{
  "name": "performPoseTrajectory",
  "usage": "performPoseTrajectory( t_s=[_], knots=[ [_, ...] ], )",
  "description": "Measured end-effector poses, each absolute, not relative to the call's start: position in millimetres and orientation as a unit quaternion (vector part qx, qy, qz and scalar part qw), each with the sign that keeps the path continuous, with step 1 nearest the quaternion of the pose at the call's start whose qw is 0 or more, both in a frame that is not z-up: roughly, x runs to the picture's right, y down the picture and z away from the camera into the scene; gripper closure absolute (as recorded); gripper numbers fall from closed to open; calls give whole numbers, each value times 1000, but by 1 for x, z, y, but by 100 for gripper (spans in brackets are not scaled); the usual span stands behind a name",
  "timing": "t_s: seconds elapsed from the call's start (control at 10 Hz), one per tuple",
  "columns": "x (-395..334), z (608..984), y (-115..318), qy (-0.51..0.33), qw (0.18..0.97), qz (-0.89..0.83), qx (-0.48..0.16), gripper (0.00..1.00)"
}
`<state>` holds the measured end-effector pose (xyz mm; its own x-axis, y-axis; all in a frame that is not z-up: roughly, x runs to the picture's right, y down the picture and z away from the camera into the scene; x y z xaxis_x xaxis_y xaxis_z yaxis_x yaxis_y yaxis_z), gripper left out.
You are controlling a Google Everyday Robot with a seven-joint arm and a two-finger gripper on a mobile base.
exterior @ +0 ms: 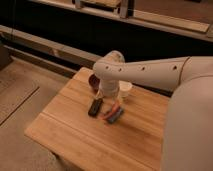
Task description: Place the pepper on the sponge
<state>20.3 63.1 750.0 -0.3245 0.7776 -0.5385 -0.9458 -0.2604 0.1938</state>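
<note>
The orange-red pepper (112, 110) lies across the blue-grey sponge (117, 116) near the middle of the wooden table (75, 130). My gripper (108, 94) hangs under the white wrist, just above and to the left of the pepper, between the black object and the white cup. The pepper looks free of the gripper. The wrist hides most of the gripper.
A black narrow rectangular object (95, 106) lies just left of the sponge. A dark purple bowl (93, 80) sits at the table's far edge, partly behind the arm. A white cup (125, 89) stands behind the sponge. My white arm (160, 72) crosses in from the right.
</note>
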Motion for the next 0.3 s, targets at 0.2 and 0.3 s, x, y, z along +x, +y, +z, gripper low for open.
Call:
performPoseTrajectory(
  t_s=[0.2,0.3],
  knots=[
    [19,750,63,247,556,775,-171,24],
    [19,750,63,247,556,775,-171,24]
  ],
)
